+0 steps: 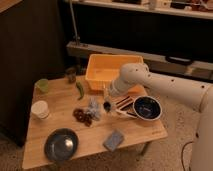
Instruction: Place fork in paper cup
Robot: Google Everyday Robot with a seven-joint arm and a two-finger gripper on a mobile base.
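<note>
A dim room with a dark wall on the left and a long rail behind holds a low wooden bench [95, 131] on a speckled floor. A yellow tub [111, 74] sits at the back edge of the bench. Left of it stands a dark tumbler [71, 75], and further left, near the corner, a green cup [42, 85]. A green pod [80, 90] lies between the tumbler and the middle of the bench.

The cup [40, 109] stands upright on the left side, near the edge and well apart from the hand. A dark plate [61, 144] lies near the front left, and a grey-blue sponge [114, 140] lies near the front edge. A cluster of dark red fruit [82, 116] lies in the middle, touching a crumpled pale wrapper [93, 106].

The white arm [165, 87] reaches in from the right and bends down over the front of the tub. The hand [106, 102] is raised over the bench, just in front of the tub and just right of the wrapper. The fork [104, 92] appears as a slim pale sliver at the hand, nearly upright. Whether the hand has hold of it cannot be told, nor how far the hand is open. Right of the hand lie some pale flat pieces [125, 103] with dark stripes, and beside them a dark bowl [147, 108].
</note>
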